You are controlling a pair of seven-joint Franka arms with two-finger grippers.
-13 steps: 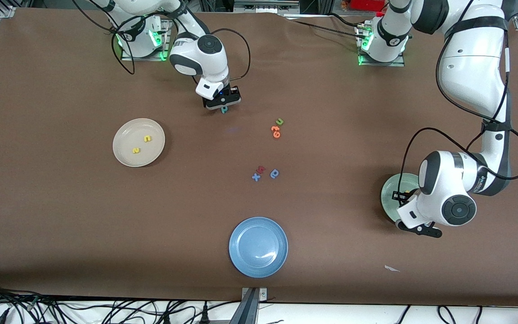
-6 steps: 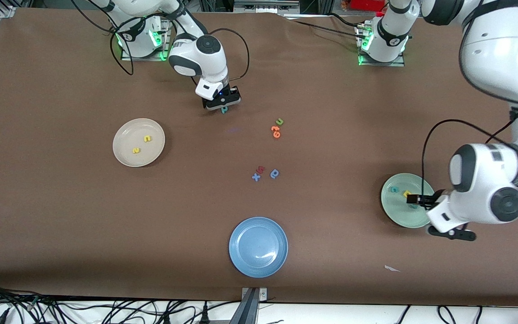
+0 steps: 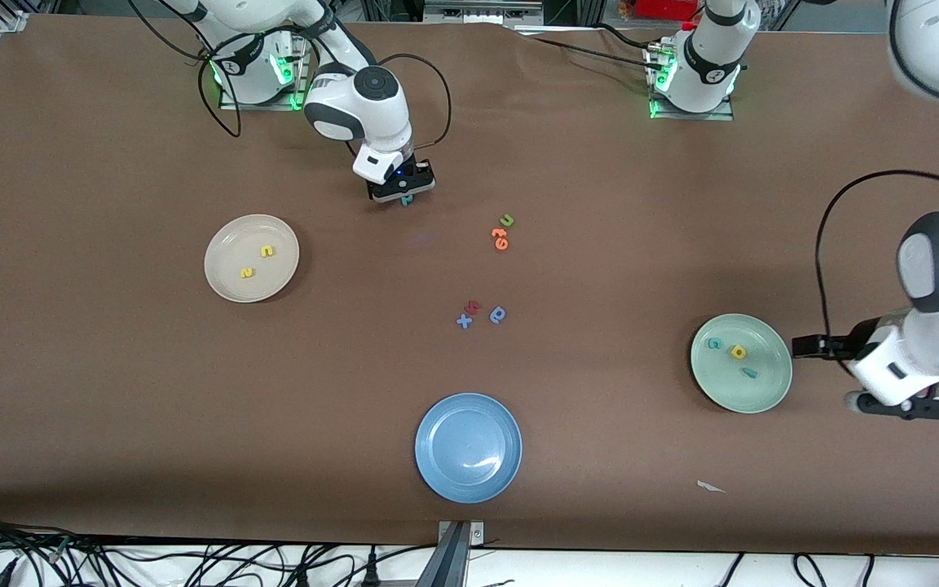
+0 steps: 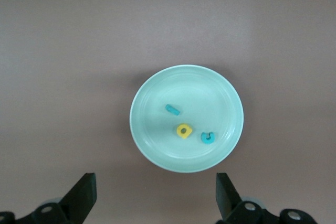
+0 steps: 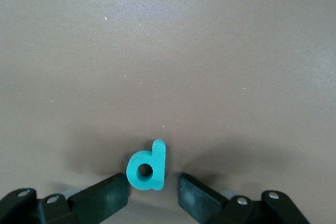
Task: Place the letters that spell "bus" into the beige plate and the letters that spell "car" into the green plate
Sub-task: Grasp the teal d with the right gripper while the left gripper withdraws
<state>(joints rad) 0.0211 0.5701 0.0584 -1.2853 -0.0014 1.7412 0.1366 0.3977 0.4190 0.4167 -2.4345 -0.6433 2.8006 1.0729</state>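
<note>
The teal b lies flat on the table, between the fingers of my right gripper. One pad is at its round edge and the other stands a small gap away, so the gripper is open around it. From the front, the right gripper covers most of the b. The beige plate holds a yellow letter and another. The green plate holds the teal c, yellow a and teal r. My left gripper is wide open and empty, beside that plate toward the left arm's end.
A blue plate sits near the front edge. A green u and orange letters lie mid-table. A blue x, a red letter and a blue round letter lie nearer the camera. A white scrap lies near the green plate.
My left gripper has drawn back off the green plate toward its end of the table, uncovering the three letters in it. The right gripper has stayed over the teal b.
</note>
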